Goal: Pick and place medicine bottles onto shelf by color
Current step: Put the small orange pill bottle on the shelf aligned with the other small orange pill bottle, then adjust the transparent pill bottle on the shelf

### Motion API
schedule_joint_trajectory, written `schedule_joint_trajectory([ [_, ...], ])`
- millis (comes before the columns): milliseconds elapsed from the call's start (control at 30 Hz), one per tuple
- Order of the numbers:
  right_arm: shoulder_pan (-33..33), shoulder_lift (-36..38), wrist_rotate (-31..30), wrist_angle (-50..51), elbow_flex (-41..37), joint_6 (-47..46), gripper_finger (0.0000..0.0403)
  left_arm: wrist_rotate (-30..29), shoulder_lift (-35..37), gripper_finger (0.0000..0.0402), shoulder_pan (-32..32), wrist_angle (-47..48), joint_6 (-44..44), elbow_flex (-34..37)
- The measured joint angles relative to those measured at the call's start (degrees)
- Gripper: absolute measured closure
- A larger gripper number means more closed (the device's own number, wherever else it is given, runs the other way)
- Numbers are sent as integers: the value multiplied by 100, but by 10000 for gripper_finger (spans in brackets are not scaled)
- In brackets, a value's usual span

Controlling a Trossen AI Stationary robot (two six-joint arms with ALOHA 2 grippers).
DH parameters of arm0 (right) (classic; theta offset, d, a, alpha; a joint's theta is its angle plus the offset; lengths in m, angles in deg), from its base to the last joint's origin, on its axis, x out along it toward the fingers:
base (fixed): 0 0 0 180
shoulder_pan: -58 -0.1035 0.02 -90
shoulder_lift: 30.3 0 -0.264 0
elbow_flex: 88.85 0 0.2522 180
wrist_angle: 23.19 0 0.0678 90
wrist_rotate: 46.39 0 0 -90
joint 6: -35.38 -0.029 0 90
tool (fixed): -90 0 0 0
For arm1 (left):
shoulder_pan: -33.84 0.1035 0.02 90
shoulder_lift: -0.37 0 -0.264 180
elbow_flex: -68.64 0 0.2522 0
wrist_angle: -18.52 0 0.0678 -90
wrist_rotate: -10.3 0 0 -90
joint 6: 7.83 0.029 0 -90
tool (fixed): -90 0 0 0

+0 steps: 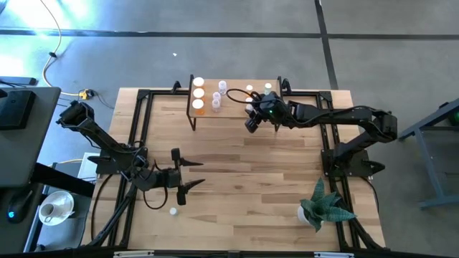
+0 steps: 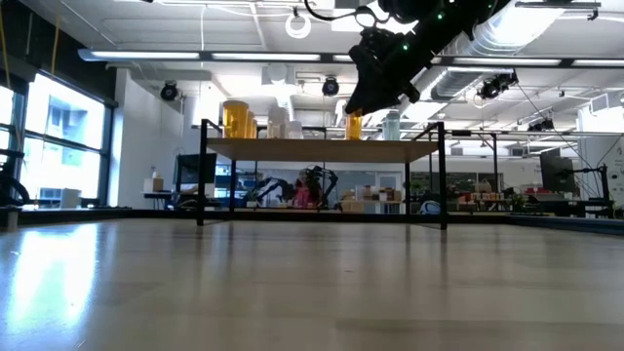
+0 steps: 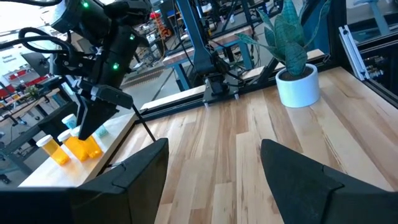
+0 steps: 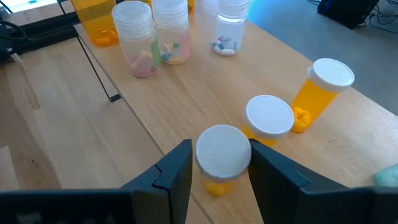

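Standing upright on the shelf [image 4: 155, 112], an orange bottle [image 4: 222, 157] with a white cap sits between the fingers of the right gripper [image 1: 252, 120], its cap level with the fingertips. The jaws flank the cap closely on both sides; whether they press it or have just let go cannot be told from these views. Just beyond the gripper stand two more orange bottles [image 4: 267, 118], both of them upright [image 4: 320, 90], so the orange group is forming on this part of the shelf. Farther out stand three clear bottles [image 4: 138, 38] with pills inside. In my judgement the step in hand is the release: the jaws should part fully and evenly, then lift straight up, since any sideways drift risks tipping this bottle into its close neighbours. The left gripper [image 1: 183, 173] waits well above the table with its fingers spread and empty; a single white-capped bottle [image 1: 173, 211] lies below it.
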State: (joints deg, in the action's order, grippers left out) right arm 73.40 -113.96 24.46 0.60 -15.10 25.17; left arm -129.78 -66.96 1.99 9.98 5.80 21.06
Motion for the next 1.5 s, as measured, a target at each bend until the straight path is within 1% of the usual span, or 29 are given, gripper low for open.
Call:
schedule_joint_trajectory([
  [133, 0, 0, -192, -28, 0, 20, 251, 0, 0, 158, 0, 0, 0, -2],
  [300, 0, 0, -230, 15, 58, 20, 250, 0, 0, 158, 0, 2, 0, -2],
  [533, -4, 0, -191, 143, 447, 22, 249, 0, 0, 158, 0, 17, 0, -2],
  [733, -7, 4, -165, 629, 794, 7, 249, 0, 0, 158, 2, 26, 0, -2],
  [833, -7, 4, 37, 812, 895, -32, 249, 0, 0, 158, 0, 28, -13, -1],
  [1033, -43, 4, 770, 722, 1011, -274, 249, 0, 0, 158, 24, 239, -281, -1],
  [1167, -185, 4, 830, 363, 1160, -180, 249, 23, 4, 158, 175, 524, -484, -2],
  [1233, -234, 4, 830, 208, 1310, -39, 249, 168, 75, 158, 351, 768, -637, 0],
  [1400, -219, -16, 824, 179, 1855, 127, 249, 1140, 354, 158, 1030, 1499, -1233, 0],
  [1500, -181, -157, 820, 403, 2336, 172, 249, 1441, 613, 158, 1491, 1859, -1338, 0],
])
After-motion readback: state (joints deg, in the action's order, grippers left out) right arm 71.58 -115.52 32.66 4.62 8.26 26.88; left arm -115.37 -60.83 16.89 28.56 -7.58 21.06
